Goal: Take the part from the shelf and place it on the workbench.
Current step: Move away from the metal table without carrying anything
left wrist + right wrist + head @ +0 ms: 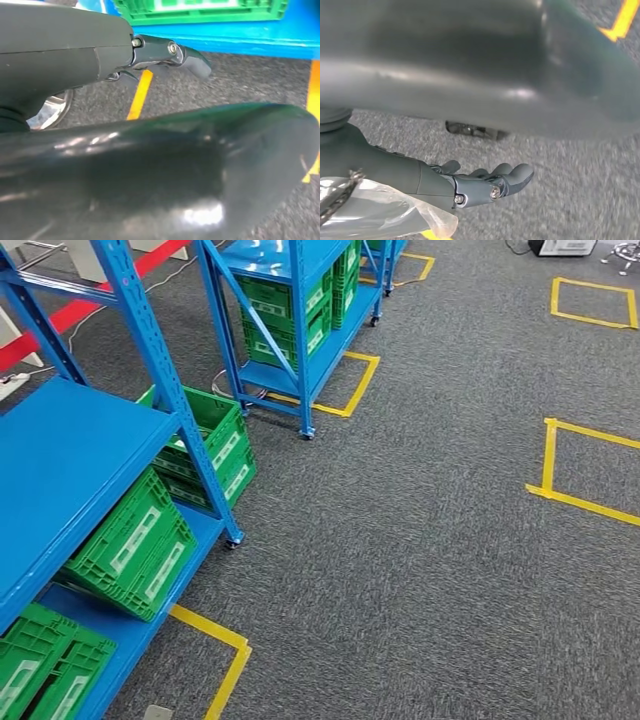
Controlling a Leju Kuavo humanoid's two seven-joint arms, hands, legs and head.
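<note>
My right hand hangs over the grey carpet with its dark fingers stretched out. Against its underside sits a clear plastic bag with a dark chain-like part inside; the bag only hangs loosely by the wrist, and the hand holds nothing. In the left wrist view my left hand reaches out straight with nothing in it, close to the blue shelf's bottom board. The near blue shelf stands at the left of the head view.
Green crates sit on the near shelf's lower boards. A second blue shelf with crates stands farther back. Yellow tape squares mark the grey carpet, which stretches open to the right.
</note>
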